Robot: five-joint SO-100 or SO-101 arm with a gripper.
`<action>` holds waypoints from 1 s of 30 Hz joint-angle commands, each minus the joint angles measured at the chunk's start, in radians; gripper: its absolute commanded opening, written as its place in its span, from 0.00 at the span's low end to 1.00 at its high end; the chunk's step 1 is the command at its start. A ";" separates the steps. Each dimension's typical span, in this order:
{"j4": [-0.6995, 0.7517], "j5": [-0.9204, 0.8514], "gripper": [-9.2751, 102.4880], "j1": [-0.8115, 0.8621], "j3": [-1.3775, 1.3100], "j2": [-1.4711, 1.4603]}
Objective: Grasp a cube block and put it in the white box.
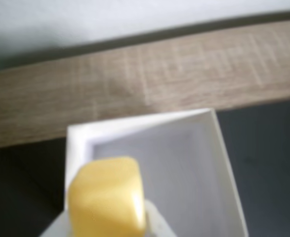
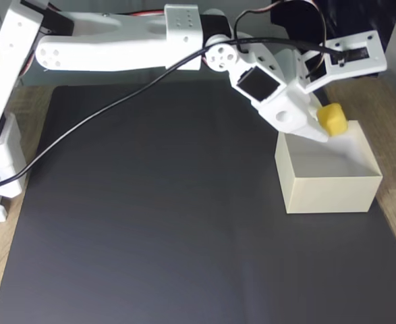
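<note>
Wrist view, nearest first: cube block pinched in the hand — yellow, rounded edges, low in frame. Directly beyond and beneath it, open cavity of the white box, far-left corner just past the cube. Fixed view agrees: hand closed on cube block, hanging over the box's far rim, not deep inside. Judged next: release, perhaps a slight advance inward first. Farther off — wooden worktop.
</note>
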 commanded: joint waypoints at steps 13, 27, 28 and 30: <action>-0.034 0.000 0.24 0.025 -0.051 0.025; 0.041 -0.002 0.18 0.041 -0.034 0.092; 0.051 -0.003 0.16 0.037 -0.015 0.114; 0.063 -0.003 0.11 0.026 0.031 0.166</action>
